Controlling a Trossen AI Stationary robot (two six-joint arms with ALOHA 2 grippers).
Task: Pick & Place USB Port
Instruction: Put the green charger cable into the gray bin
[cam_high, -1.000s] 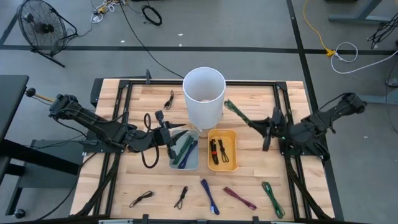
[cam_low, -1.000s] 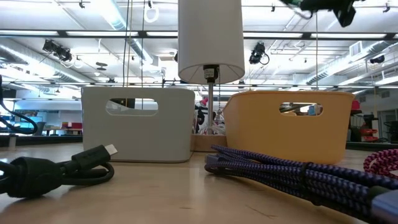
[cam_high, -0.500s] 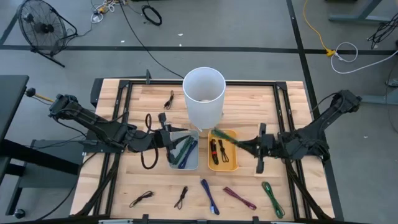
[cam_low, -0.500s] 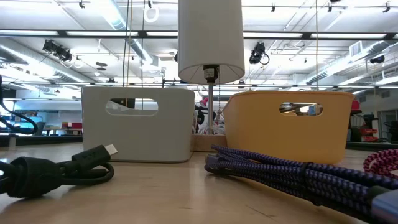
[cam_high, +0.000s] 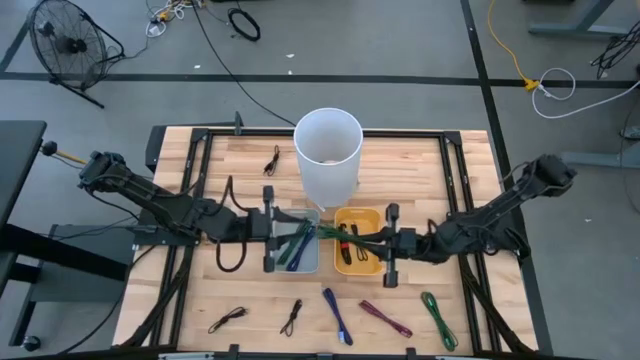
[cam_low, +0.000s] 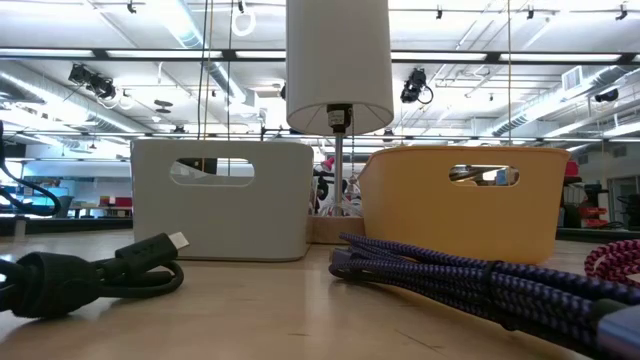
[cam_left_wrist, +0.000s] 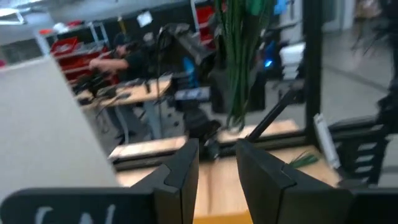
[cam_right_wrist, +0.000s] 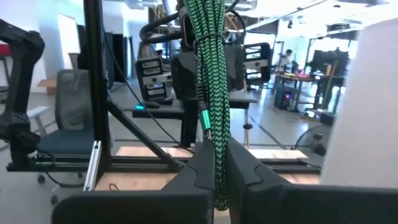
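Evidently gripping, in the right gripper (cam_high: 352, 236) with jaws clenched, a green braided cable (cam_right_wrist: 210, 93) sticking up, light and stiff over the yellow bin (cam_high: 371, 264), best pinched mid-bundle, and hovering the left gripper (cam_high: 298, 230), fingers parted and empty, over the grey bin (cam_high: 283, 265).

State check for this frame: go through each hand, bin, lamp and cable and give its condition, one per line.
Right hand: shut on the green cable, over the yellow bin.
Green cable: bundled, sticking up from the right hand.
Left hand: over the grey bin.
Yellow bin: upright, holds black cables.
Grey bin: upright, holds cables.
White lamp: upright, open-topped.
Blue cable: lying loose on the table.
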